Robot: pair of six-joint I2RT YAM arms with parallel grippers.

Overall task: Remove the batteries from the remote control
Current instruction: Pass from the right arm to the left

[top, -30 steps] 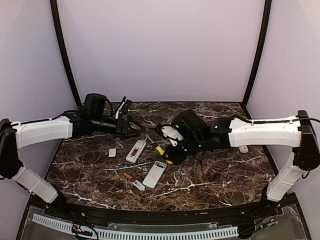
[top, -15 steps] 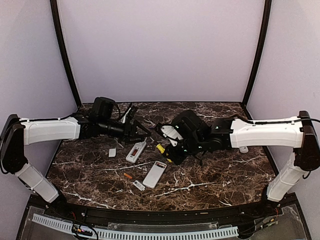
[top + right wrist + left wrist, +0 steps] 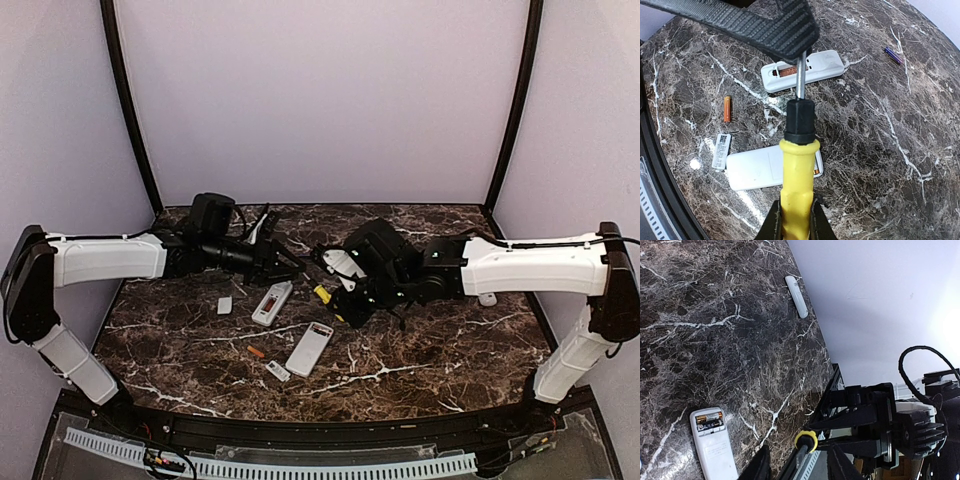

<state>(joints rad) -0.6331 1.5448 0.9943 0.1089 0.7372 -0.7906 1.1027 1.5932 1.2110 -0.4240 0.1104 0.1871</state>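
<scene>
R claw (image 3: 795, 222) was clamped on the screwdriver (image 3: 799, 165) at its yellow handle. The thin steel shaft aimed up-frame at the L claw, well above the remotes. L claw (image 3: 797, 466) had jaws apart, one each side of that shaft, not gripping it. One of its fingers (image 3: 740, 22), ribbed black, crossed the top of the R wrist view over the shaft tip. Steadying the tool or taking it over: can't tell.

Batteries (image 3: 787, 72): one slim copper-orange cylinder lay in the upper remote's bay, centre-top of frame. A loose battery (image 3: 727, 109) lay on the counter (image 3: 880, 150) at left, apart from both remotes. Lower remote (image 3: 765, 172), a smooth white plastic slab, showed a bit of orange at its right end behind the handle, maybe another cell. A small printed white cover (image 3: 721, 149) lay just beside its left end. Counter was dark polished marble w/ white veins.
</scene>
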